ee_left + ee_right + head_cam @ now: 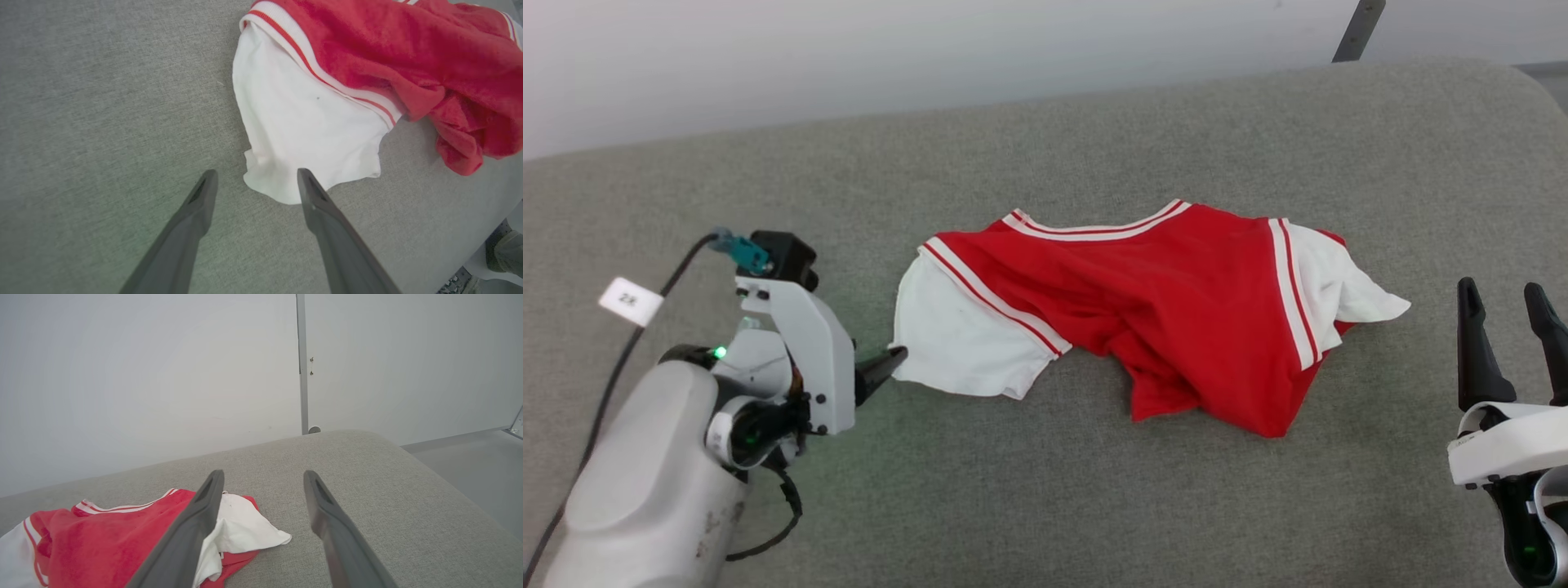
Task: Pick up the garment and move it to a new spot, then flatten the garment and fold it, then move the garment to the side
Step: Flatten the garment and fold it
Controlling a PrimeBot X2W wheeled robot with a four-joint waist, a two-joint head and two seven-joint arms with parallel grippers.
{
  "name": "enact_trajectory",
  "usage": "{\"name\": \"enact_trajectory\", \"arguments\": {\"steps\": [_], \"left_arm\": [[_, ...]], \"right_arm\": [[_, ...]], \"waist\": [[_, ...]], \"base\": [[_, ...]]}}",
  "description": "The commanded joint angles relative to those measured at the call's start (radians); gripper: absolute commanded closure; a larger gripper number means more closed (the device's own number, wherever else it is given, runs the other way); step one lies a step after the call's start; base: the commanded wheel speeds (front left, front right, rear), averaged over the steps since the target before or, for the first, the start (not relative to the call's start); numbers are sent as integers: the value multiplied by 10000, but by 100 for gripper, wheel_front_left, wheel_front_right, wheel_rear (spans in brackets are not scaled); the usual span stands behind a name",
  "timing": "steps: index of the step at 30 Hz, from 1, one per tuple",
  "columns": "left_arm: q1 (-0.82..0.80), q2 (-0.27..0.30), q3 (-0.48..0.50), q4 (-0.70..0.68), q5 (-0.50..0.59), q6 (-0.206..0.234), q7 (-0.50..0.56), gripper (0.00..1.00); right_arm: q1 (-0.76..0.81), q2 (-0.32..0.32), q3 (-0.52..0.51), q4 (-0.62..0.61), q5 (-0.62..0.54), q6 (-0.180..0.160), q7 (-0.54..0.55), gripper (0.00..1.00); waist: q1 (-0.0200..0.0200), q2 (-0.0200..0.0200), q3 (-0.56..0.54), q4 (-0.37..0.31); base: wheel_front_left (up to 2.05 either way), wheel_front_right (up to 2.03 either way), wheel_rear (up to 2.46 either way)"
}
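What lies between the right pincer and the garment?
Bare grey cushion, as the head view shows; the right pincer stands apart from the garment.

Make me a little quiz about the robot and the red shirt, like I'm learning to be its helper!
1. True or false: the left gripper is shut on the garment's white sleeve.
2. The garment lies on: A) a grey padded surface; B) a wooden floor; C) a metal tray.
3. Fill in: the right gripper has its jaws ____.
Key: 1 false, its jaws are open, with the tips at the sleeve's edge. 2 A. 3 open.
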Motion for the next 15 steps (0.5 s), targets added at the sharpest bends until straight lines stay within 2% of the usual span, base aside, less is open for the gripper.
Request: {"name": "enact_trajectory", "arguments": {"steps": [1,14,15], "left_arm": [[-137,-26,-119,117,12,-19,14,0],[-609,-244,-993,1624,-208,-20,-294,0],[-620,-271,-1057,1723,-281,-20,-279,13]], "right_arm": [[-50,22,-54,-58,32,3,3,0],[-308,-98,-78,-222,168,3,-68,0],[-312,-105,-91,-232,172,3,-72,0]], "waist": [[0,-1,102,-32],[0,-1,546,-203],[0,-1,560,-202]], "base": [[0,0,0],[0,0,0],[0,0,0]]}}
